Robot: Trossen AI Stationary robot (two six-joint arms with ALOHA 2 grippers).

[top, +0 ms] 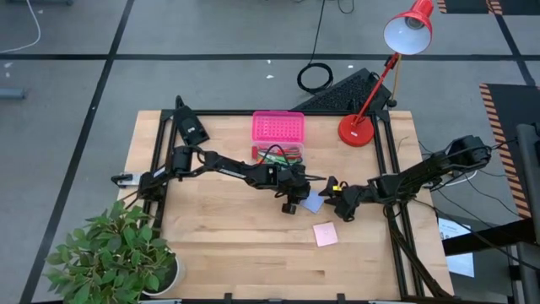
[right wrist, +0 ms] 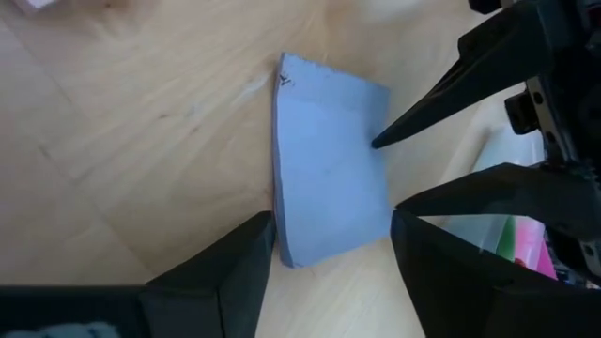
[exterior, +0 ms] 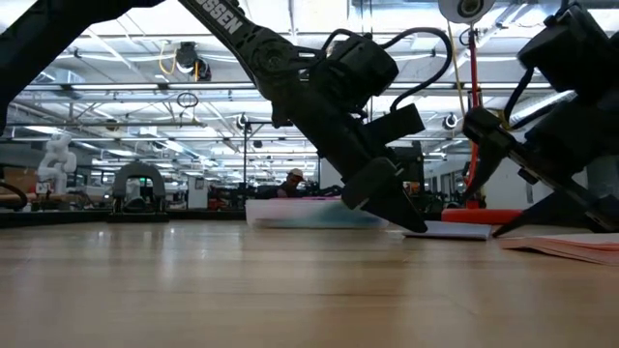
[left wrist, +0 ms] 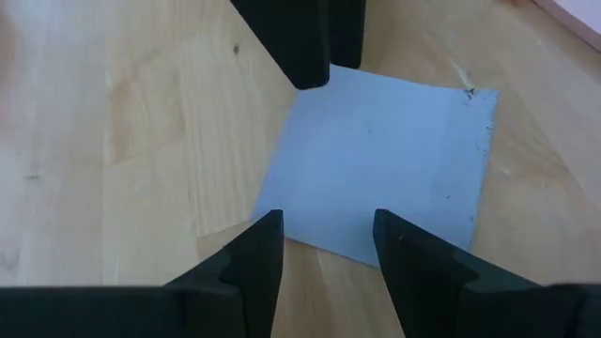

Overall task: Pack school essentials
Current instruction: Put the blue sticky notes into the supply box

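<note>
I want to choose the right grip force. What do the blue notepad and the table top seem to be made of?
The blue notepad looks like a thin stack of matte paper: flat, no shine, with a slightly ragged edge. The table top appears to be light wood with a smooth, faintly satin finish: grain lines and joined planks show. Both the left tool and the right tool are open around the pad.

Blue notepad (top: 313,203) lies flat; pink notepad (top: 325,234) lies nearby

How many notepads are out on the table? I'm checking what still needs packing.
2. The blue notepad lies mid-table between the left hand and the right hand. The pink notepad lies alone, nearer the table's front edge. Others may sit hidden in the box.
</note>
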